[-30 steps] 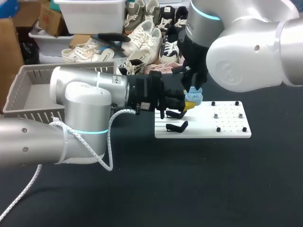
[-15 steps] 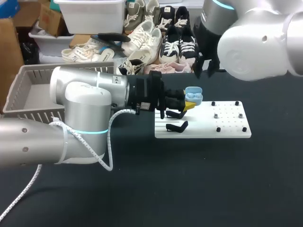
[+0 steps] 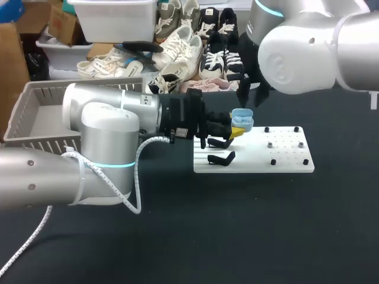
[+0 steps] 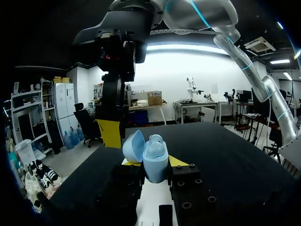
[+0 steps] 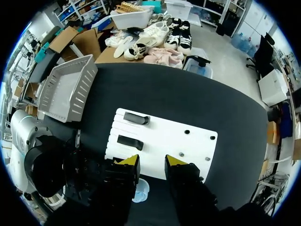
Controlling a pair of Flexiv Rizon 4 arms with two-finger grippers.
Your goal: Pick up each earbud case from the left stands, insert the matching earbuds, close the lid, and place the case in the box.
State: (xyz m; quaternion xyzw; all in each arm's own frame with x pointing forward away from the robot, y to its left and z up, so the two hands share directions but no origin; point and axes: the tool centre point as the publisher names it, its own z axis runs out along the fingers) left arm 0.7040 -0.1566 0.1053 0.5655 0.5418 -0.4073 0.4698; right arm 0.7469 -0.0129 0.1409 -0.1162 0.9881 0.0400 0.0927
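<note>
Left end effector (image 4: 154, 164) pinches case (image 4: 155, 156) upright with the lid open, presenting it for earbud loading. Right end effector (image 5: 151, 162) hovers above, spread and empty.

A table (image 3: 249, 236) with a flat, matte black top fills the head view from 3 o'clock round through 6 to 9 o'clock. Its far edge lies just above the middle, toward 12 o'clock. The light on it is soft and even. In the left wrist view the same dark top (image 4: 225, 150) stretches away to its far edge.
</note>
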